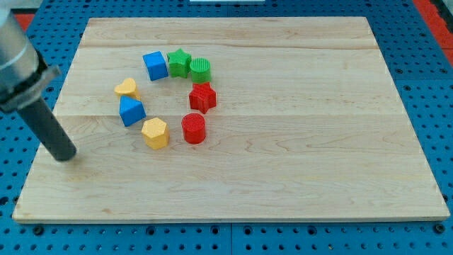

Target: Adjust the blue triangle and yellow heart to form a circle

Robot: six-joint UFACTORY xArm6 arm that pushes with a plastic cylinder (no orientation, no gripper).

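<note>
The blue triangle (132,111) lies on the wooden board, left of centre. The yellow heart (127,88) lies just above it, close to it. Both are on the left side of a ring of blocks. My tip (66,156) rests on the board near its left edge, well to the left of and below the blue triangle, touching no block.
The ring also holds a blue cube (155,65), a green star (179,63), a green cylinder (200,69), a red star (202,97), a red cylinder (193,128) and a yellow hexagon (155,132). The wooden board (318,142) lies on a blue pegboard.
</note>
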